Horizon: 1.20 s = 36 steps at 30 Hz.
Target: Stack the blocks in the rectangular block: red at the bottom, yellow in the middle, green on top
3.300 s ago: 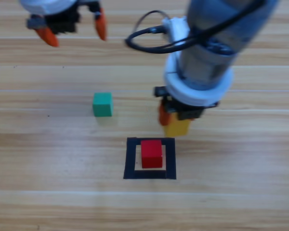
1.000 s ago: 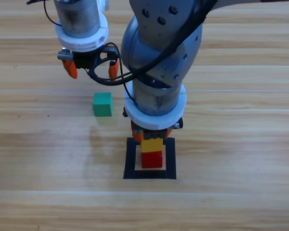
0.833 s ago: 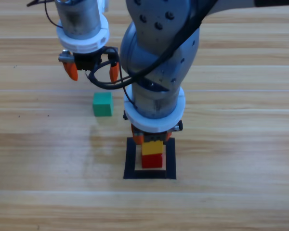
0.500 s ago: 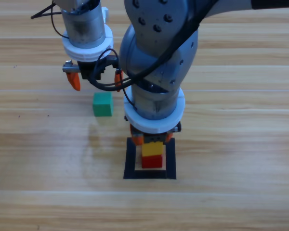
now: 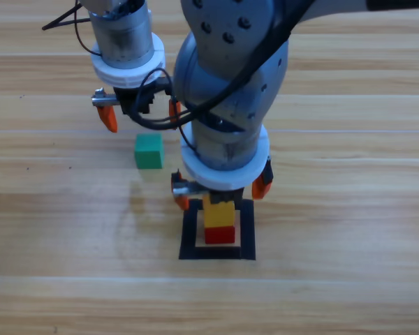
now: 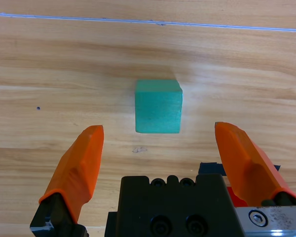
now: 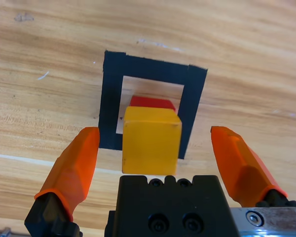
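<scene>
Wooden table, with long planks running left to right in the high view, carries everything. Much is hidden there: the right arm covers the far edge of the black tape square and the top of the yellow cube, so only the near faces of the stack are seen. The red cube shows only as a low red face under the yellow one, and in the right wrist view just a thin red strip of it appears behind the yellow cube. I count three cubes, one red, one yellow and one green, two grippers and one tape square. The red cube sits inside the square on the bare wood, and the yellow cube stands on top of it, sides nearly parallel to the tape; the stack is upright. The right gripper is above the stack with its jaws spread wide, one on each side of the yellow cube and not touching it. The green cube lies alone on the wood, to the left of the square and beyond it, apart from it. The left gripper hangs just beyond the green cube, jaws also wide, holding nothing; its right jaw is partly hidden behind the right arm.
</scene>
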Each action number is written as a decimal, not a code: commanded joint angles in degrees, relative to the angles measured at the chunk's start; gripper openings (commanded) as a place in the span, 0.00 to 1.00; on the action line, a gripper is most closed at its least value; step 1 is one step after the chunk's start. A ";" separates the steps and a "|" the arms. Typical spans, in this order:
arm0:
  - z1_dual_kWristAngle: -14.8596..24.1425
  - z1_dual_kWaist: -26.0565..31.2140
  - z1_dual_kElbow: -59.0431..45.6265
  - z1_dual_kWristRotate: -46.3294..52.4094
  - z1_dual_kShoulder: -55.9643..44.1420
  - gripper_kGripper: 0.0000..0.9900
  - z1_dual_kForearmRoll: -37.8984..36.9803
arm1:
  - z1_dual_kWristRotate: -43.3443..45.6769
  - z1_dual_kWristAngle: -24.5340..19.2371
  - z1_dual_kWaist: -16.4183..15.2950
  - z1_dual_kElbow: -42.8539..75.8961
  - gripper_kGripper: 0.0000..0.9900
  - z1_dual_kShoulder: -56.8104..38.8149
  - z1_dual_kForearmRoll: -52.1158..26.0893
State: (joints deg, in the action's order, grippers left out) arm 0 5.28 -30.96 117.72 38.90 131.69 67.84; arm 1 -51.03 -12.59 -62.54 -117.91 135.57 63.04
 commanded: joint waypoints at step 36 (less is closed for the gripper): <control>-0.53 0.20 3.04 -0.05 10.61 0.95 -0.34 | 15.52 -2.09 2.16 49.62 1.00 -37.13 -32.36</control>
State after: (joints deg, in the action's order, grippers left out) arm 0 4.89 -30.99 120.21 39.00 138.37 67.82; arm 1 -35.43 -15.03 -61.92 -68.37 95.48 32.19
